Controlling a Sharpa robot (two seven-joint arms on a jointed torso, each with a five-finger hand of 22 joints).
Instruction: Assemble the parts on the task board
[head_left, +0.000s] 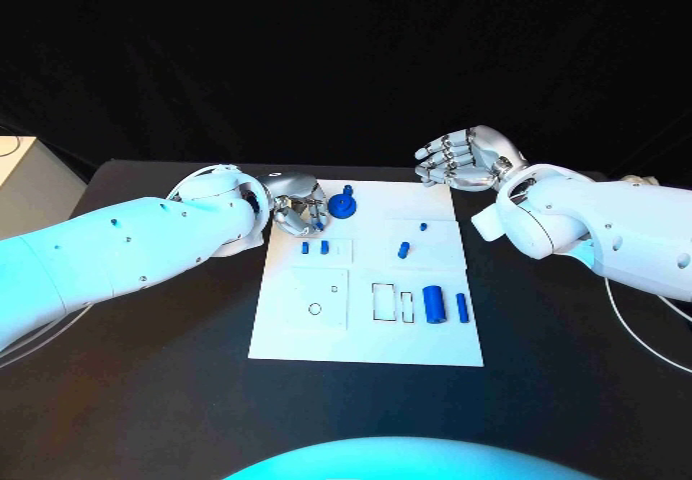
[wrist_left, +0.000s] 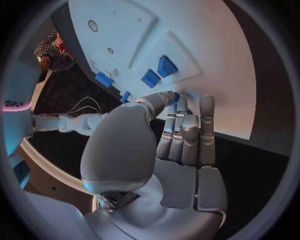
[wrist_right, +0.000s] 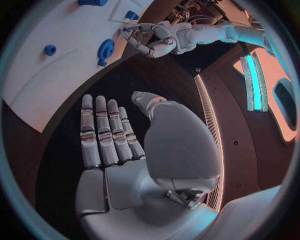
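Risk sits at your left hand (head_left: 296, 214): its fingers are curled low over the task board (head_left: 368, 335)'s far left corner, holding a small blue part, just beside two small blue parts (head_left: 316, 246) and the round blue part (head_left: 343, 205); a sweep could scatter them. Your right hand (head_left: 466, 158) hangs unclenched, holding nothing, over bare worktop (head_left: 159, 400) off the far right corner, with free room.
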